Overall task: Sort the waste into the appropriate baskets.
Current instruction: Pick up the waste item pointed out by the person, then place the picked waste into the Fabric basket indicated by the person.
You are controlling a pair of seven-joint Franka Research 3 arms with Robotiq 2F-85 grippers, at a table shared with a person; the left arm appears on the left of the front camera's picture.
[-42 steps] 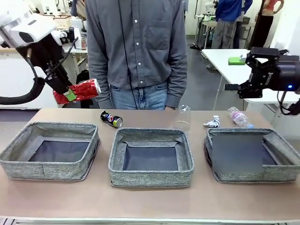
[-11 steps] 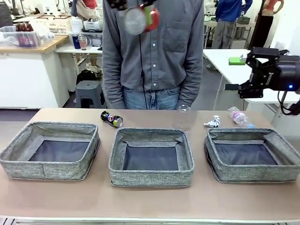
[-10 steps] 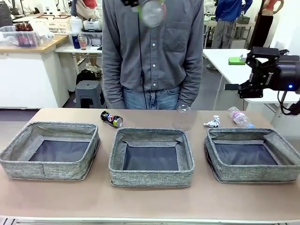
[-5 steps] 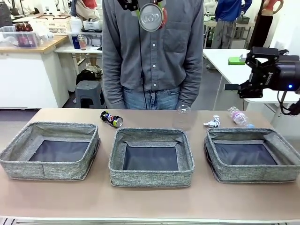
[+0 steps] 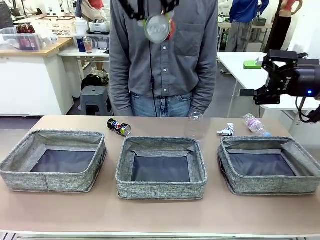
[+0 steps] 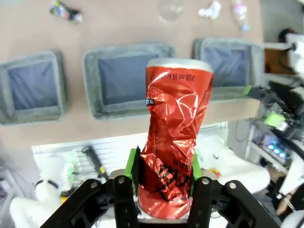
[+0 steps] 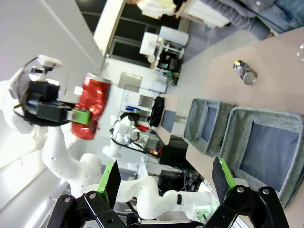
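Three baskets [image 6: 90, 85] lie far beneath the left gripper [image 6: 164, 166], clamped on the base of the crushed red can [image 6: 173, 128], so lower it close over the chosen basket before letting go, lest it bounce out; the right gripper [image 7: 166, 180] hangs wide, empty.

The desk [image 5: 160, 215] is carrying three grey baskets [image 5: 161, 190] in a row; a soda can [image 5: 119, 126], plastic cup [image 5: 195, 125], wrapper [image 5: 226, 130] and bottle [image 5: 254, 124] are sitting behind them.
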